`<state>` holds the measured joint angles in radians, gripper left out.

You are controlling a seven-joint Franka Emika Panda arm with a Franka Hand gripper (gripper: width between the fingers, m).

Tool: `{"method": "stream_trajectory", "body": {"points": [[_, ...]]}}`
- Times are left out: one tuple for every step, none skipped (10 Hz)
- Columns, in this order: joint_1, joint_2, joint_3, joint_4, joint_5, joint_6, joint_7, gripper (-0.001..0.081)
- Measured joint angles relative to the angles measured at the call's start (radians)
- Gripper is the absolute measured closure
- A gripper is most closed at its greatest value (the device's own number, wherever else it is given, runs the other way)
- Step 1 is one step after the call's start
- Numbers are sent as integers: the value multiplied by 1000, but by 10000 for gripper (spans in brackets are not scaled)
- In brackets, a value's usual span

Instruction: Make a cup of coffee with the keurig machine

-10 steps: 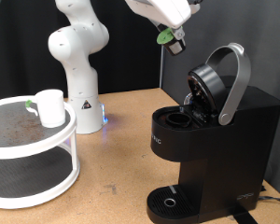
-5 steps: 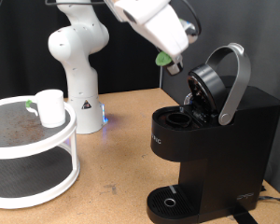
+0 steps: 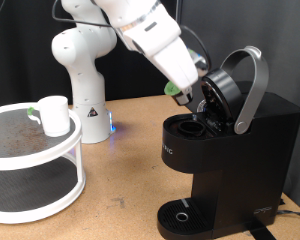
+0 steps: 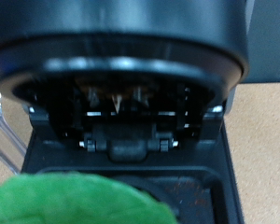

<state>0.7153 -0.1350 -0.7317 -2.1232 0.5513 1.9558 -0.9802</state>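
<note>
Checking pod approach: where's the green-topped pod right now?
In the exterior view the pod sits at the hand, just left of the keurig machine's raised lid and above its open chamber; the wrist view shows its green top blurred.

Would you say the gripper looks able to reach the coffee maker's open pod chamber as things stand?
Probably yes: the lid is raised, and the gripper with the green-topped pod hangs just above the chamber, nothing between.

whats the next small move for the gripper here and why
Probably ease the gripper a little further down toward the open pod chamber of the keurig machine. The lid is already raised, and the green-topped pod at the fingers sits just above and beside the chamber mouth, not yet inside. The wrist view shows the chamber right ahead.
</note>
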Motion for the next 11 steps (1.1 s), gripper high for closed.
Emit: {"method": "stream_trajectory", "body": {"points": [[0, 13, 1, -9, 0, 14, -5, 323], [1, 26, 2, -17, 2, 26, -13, 323], [1, 38, 6, -24, 4, 38, -23, 323], [1, 45, 12, -33, 7, 51, -31, 323], [2, 53, 18, -40, 11, 60, -39, 323], [2, 58, 25, -46, 18, 68, -45, 323], [3, 60, 33, -52, 26, 77, -49, 323], [4, 60, 41, -58, 29, 86, -50, 323], [4, 61, 47, -64, 30, 95, -50, 323], [4, 61, 52, -69, 30, 100, -50, 323], [4, 61, 56, -72, 30, 106, -50, 323]]}}
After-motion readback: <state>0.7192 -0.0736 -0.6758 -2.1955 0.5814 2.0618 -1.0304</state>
